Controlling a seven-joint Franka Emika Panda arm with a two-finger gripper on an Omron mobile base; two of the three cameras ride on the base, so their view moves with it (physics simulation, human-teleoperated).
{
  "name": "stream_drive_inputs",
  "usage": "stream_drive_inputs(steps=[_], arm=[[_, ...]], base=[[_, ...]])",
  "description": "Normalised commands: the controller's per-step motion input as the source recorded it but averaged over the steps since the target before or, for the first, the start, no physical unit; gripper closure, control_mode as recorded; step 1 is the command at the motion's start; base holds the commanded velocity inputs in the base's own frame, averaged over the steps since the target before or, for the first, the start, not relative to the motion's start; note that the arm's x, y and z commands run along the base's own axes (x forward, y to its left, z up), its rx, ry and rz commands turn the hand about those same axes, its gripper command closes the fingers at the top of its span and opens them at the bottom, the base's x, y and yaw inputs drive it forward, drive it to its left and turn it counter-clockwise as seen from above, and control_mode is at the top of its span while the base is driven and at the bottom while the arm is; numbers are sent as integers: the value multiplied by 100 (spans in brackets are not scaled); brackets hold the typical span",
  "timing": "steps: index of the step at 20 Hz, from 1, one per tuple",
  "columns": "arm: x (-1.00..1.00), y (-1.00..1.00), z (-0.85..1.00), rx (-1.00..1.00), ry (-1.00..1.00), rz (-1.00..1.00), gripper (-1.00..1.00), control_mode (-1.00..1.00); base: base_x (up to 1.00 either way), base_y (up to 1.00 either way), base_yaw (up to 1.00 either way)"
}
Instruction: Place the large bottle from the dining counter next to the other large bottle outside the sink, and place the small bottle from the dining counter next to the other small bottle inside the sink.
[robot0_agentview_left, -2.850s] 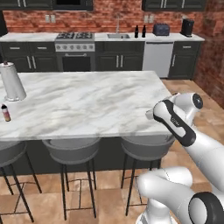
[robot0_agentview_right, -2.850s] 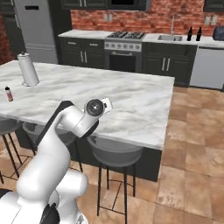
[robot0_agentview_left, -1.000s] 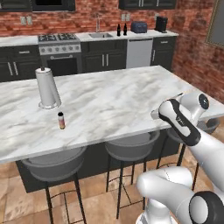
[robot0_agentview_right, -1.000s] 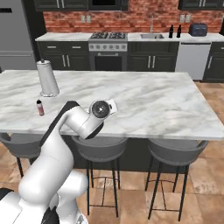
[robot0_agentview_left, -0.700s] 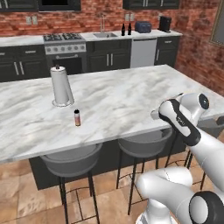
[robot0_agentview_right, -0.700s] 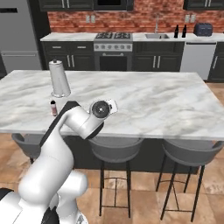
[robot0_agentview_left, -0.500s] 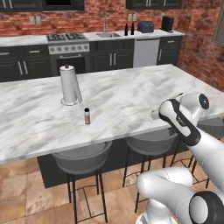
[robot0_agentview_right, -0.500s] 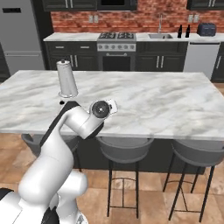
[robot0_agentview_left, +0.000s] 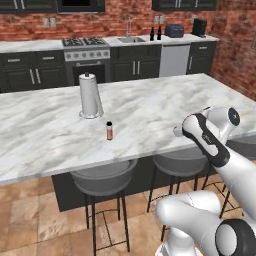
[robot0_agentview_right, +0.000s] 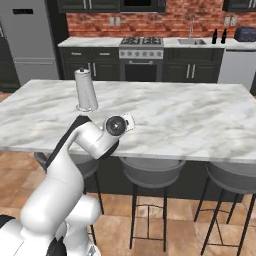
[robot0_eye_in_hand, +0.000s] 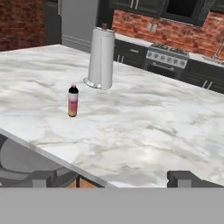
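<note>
Left base view, arm: rises from the lower right, elbow folded, wrist over the near edge of the marble worktop (robot0_agentview_left: 150, 107) at right of centre
Left base view, small bottle (robot0_agentview_left: 109, 130): upright on the worktop, left of centre, just in front of the paper towel roll (robot0_agentview_left: 90, 96)
Left base view, sink (robot0_agentview_left: 132, 39): top centre on the back counter, two dark bottles (robot0_agentview_left: 155, 33) beside it
Left base view, change: the whole scene has slid right since half a second ago as the base drove; the arm's pose is the same
Right base view, arm: rises from the lower left, wrist at centre left, hiding the worktop's near edge
Right base view, paper towel roll (robot0_agentview_right: 86, 90): upper left on the worktop
Hand view, hand (robot0_eye_in_hand: 114, 178): fingertips (robot0_eye_in_hand: 41, 178) spread wide at the bottom, nothing between them
Hand view, small bottle (robot0_eye_in_hand: 73, 100): left of centre, well apart from the fingertips, near the roll (robot0_eye_in_hand: 101, 58)
</note>
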Motion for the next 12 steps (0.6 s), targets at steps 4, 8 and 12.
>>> stream_drive_inputs(steps=[4,8,12], arm=[[0,0,0,0,0,0,-100,100],[0,0,0,0,0,0,-100,100],[0,0,0,0,0,0,-100,100]], base=[[7,15,15],[12,11,15],[15,11,13]])
